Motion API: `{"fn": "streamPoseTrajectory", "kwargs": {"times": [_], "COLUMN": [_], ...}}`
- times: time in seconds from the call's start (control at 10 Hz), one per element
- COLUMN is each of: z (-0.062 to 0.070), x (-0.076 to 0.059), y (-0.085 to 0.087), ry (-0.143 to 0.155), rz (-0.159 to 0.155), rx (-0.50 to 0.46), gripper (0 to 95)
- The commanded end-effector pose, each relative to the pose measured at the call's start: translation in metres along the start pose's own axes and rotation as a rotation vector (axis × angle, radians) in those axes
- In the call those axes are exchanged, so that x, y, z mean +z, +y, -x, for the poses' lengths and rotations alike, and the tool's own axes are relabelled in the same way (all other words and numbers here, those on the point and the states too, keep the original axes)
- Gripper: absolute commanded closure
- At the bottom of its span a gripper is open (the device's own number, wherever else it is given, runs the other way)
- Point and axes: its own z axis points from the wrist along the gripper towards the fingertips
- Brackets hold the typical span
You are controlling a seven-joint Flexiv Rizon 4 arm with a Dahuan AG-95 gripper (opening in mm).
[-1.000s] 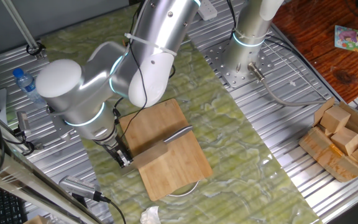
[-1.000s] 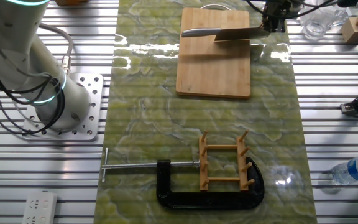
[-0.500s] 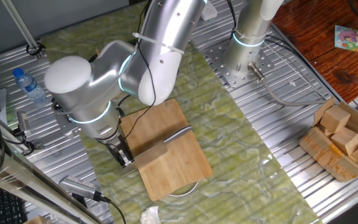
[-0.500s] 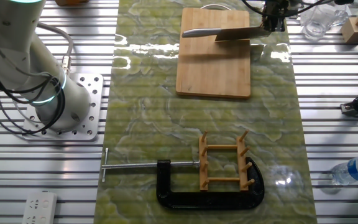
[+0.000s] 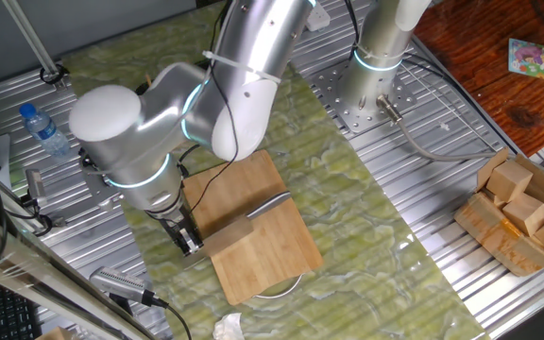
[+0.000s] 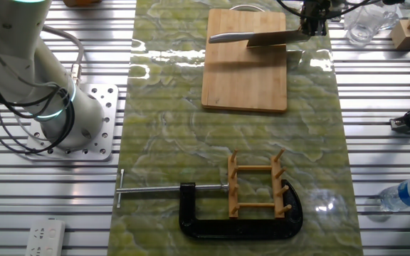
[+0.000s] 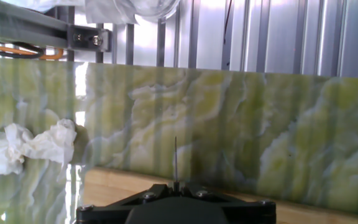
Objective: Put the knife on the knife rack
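Note:
The knife (image 5: 244, 227), a steel cleaver with a grey blade and shiny curved handle, is held above the bamboo cutting board (image 5: 267, 255). My gripper (image 5: 188, 240) is shut on the blade's end at the board's edge. In the other fixed view the knife (image 6: 256, 37) is at the board's far end with the gripper (image 6: 312, 28) at its right. In the hand view the blade (image 7: 175, 158) shows edge-on as a thin line rising between my shut jaws, gripper (image 7: 175, 185). The knife rack (image 6: 257, 185), light wood slats, stands near the front, held by a black clamp (image 6: 237, 224).
A crumpled tissue (image 7: 17, 149) lies on the green mat beside the board. A water bottle (image 6: 404, 193) lies at the right. A box of wood blocks (image 5: 522, 212) stands off the mat. A second arm's base (image 6: 62, 121) is at the left.
The arm's upper joints have shifted slightly. The gripper and the knife stay in the same place.

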Motion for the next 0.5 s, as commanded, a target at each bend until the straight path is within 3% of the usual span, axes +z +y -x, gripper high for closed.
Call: {"fn": "streamPoseTrajectory", "kwargs": {"times": [0.1,0.5], "z": [0.0008,0.0010], "x": [0.0009,0.0009], "y": [0.0003,0.0004], "ry": [-0.016,-0.035], "rz": [0.004,0.002], "rx": [0.000,-0.008], "gripper": [95.0,95.0]}}
